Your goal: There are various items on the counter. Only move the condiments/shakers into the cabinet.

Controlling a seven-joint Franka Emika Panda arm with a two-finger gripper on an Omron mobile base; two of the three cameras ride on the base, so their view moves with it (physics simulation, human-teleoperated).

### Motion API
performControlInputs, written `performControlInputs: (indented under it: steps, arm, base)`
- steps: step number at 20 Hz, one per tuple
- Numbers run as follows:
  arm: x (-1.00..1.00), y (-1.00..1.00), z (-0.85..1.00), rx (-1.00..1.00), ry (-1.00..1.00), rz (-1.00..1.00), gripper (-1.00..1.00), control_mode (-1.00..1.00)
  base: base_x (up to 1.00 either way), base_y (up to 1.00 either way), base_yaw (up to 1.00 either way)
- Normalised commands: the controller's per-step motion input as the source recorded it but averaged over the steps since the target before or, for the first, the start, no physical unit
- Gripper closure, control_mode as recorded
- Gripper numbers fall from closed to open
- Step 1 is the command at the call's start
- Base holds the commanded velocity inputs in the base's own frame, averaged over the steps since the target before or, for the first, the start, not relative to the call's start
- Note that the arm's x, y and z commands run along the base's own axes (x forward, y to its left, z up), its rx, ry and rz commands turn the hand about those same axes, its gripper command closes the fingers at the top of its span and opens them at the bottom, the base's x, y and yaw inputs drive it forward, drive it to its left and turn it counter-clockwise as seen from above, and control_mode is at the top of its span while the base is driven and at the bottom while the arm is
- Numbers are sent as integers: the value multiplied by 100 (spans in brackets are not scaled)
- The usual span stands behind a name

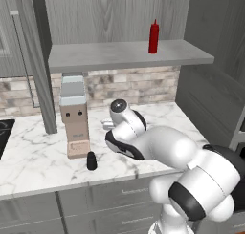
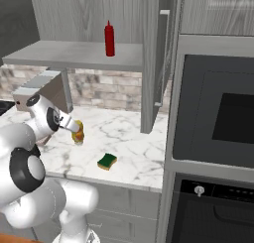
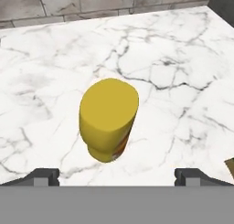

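The arm is built of glossy white, rounded shells, bulbous at each joint, with dark grey to black bands and round dark caps between the segments. In the hand view the tool ends in two small, dark grey, blocky fingertips

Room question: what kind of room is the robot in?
It looks like a kitchen. A white marble counter sits over grey drawers, a built-in oven fills the wall on one side, and a red squeeze bottle stands on the cabinet shelf.
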Motion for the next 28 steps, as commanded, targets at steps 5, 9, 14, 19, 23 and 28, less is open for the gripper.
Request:
performControlInputs:
  steps: [5, 9, 14, 19, 23, 28]
  arm:
    - [13, 0, -6, -3, 1, 0, -100, -100]
    - [8, 0, -4, -3, 0, 0, -100, -100]
    - [5, 0, -3, -1, 0, 0, -100, -100]
    - [8, 0, -4, -1, 0, 0, -100, -100]
    - [10, 0, -4, -1, 0, 0, -100, -100]
    - [9, 0, -2, -1, 0, 0, -100, -100]
  base:
    - [0, 0, 0]
    - [0, 0, 0]
    - [0, 0, 0]
    - [0, 0, 0]
    - [0, 0, 0]
    - [0, 0, 0]
